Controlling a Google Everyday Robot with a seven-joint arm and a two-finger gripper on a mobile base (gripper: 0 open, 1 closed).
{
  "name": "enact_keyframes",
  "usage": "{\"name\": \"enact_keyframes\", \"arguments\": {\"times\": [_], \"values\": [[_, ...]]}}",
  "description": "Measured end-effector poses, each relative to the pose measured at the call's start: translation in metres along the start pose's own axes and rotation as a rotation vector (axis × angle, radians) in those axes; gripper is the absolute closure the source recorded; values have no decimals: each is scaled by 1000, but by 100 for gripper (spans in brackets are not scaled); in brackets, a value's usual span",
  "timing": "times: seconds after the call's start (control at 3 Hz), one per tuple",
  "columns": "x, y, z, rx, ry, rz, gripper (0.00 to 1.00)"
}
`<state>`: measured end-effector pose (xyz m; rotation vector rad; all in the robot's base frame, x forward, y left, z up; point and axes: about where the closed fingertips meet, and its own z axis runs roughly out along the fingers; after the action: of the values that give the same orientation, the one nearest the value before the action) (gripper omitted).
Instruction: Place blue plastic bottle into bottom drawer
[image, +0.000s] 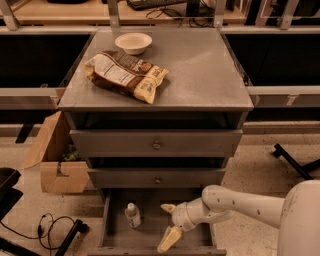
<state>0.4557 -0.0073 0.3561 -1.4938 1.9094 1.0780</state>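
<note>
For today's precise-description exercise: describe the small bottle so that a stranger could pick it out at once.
Find the grey cabinet; its bottom drawer is pulled open near the floor. The blue plastic bottle stands upright in the drawer's left half, left of the open gripper. It is the only white-capped, clear thing there.

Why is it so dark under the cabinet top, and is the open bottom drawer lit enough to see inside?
Camera view: warm light falls on the cabinet top, leaving the recess beneath it in shadow; the bottom drawer is dimmer, yet the blue plastic bottle shows upright inside, with the open gripper beside it, apart.
</note>
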Motion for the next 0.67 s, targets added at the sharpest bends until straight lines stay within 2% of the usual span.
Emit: {"name": "enact_keyframes", "arguments": {"times": [0.33, 0.67], "values": [[-4, 7, -29, 77, 166, 3, 0], [-1, 21, -61, 164, 355, 39, 0]]}}
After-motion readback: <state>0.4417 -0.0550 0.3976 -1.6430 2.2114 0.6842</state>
